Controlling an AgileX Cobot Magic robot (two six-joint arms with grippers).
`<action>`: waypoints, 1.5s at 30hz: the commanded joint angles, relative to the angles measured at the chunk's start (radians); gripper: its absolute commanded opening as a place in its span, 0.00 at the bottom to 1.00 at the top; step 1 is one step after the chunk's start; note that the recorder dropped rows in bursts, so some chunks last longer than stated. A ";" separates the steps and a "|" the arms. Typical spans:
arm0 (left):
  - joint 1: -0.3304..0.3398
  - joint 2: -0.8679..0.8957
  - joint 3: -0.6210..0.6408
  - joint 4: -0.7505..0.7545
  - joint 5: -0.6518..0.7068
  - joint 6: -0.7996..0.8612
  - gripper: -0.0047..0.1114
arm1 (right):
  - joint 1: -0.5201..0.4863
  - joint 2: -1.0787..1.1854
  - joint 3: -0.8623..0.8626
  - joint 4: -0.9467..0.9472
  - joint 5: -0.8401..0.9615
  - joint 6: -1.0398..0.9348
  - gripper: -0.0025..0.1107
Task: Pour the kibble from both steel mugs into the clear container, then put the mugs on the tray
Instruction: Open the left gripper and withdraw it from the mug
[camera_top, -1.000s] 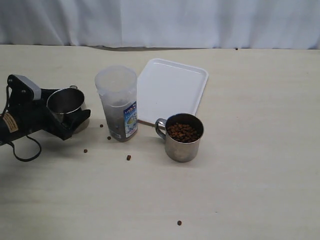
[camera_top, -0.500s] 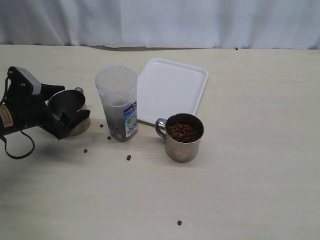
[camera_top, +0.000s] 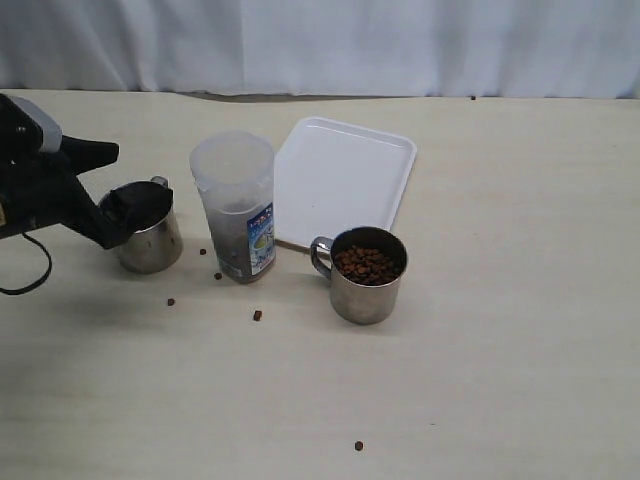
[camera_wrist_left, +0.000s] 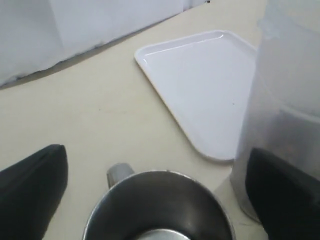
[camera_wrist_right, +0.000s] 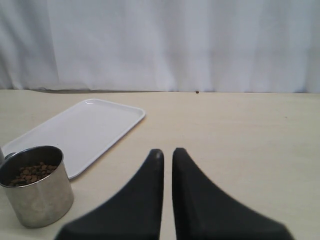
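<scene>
We see the left gripper (camera_wrist_left: 156, 150) with its black jaws spread wide on either side of the left mug (camera_top: 150, 232), and in the wrist view there is a gap between each jaw and the metal. That mug is a shiny steel cylinder standing upright on the table (camera_top: 500, 350), and its loop handle points away from the gripper. What we can see of its inside is bare, gleaming metal.

Just beside it stands the container (camera_top: 233, 205), a tall, slightly tapered tube of cloudy plastic with a blue-and-white label low on its side. Kibble (camera_top: 228, 252) fills its lower part as a dark mass.

Behind the container lies the tray (camera_top: 345, 180), flat, white and smooth, with rounded corners and a low rim.

The right mug (camera_top: 368, 285) stands near the tray's front edge, full of small round brown pellets. A few loose pellets (camera_top: 257, 315) are scattered on the pale, matte tabletop.

The right gripper (camera_wrist_right: 167, 152) hangs over bare table with its jaws drawn together, only a thin slit between them, and it holds nothing.
</scene>
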 joint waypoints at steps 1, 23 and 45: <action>0.002 -0.061 -0.004 0.017 -0.008 -0.051 0.74 | 0.003 -0.003 0.005 0.001 -0.008 -0.007 0.07; 0.002 -0.664 0.047 0.181 0.197 -0.641 0.04 | 0.003 -0.003 0.005 0.001 -0.008 -0.007 0.07; 0.002 -1.542 0.636 -0.755 0.507 0.021 0.04 | 0.003 -0.003 0.005 0.001 -0.008 -0.007 0.07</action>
